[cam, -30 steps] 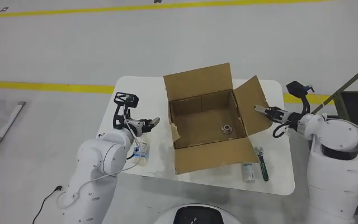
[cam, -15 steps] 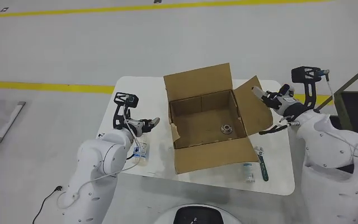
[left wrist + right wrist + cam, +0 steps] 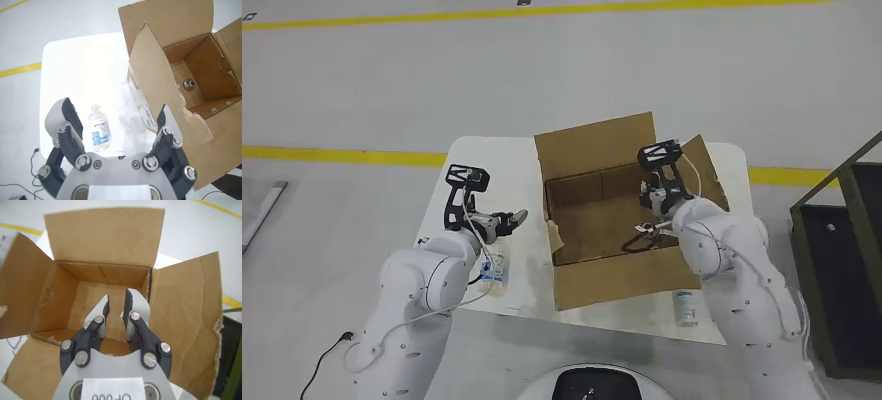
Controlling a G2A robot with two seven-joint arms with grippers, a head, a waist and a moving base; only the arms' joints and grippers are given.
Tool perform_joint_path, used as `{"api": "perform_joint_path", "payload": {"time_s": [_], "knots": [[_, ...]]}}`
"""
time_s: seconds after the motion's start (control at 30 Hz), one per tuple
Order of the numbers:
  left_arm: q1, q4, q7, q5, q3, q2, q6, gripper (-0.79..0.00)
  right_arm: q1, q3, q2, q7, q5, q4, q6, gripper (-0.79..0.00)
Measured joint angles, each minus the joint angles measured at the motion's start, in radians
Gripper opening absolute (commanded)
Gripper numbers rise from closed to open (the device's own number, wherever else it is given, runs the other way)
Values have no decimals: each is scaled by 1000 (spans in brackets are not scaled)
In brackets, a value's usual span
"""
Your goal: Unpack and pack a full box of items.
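Hanging over the open box (image 3: 597,145), the right gripper (image 3: 117,298) pointed down toward the one item seen inside: a small metal flange (image 3: 189,85) lying flat on the floor near a wall. Its jaws stood narrowly apart, holding nothing. The left gripper (image 3: 115,113), spread wide and empty, hovered beside the box above a bottle (image 3: 99,130) lying on the table (image 3: 75,66). A clean lift likely called for a wider opening and a straight drop centred on the flange, clear of the cardboard — the flat part offered little to pinch.
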Motion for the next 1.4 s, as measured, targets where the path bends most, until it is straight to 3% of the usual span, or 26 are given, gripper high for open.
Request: {"api": "perform_joint_path", "payload": {"time_s": [0.1,0.37,0.9,0.97,1.03,1.1,1.23,1.4], "knots": [[0,0,0,0,0,0,0,0,70,-85,-15,49,-76,144,22,-785],[0,0,0,0,0,0,0,0,204,-199,-57,91,-56,427,69,-785],[0,0,0,0,0,0,0,0,198,-236,-67,60,-107,469,90,-785],[0,0,0,0,0,0,0,0,220,-263,-78,69,-137,511,125,-656],[0,0,0,0,0,0,0,0,244,-286,-89,79,-156,556,152,-646],[0,0,0,0,0,0,0,0,273,-311,-103,98,-166,607,171,-570],[0,0,0,0,0,0,0,0,319,-333,-125,112,-145,695,169,-496],[0,0,0,0,0,0,0,0,365,-346,-148,122,-113,786,150,-465]]}}
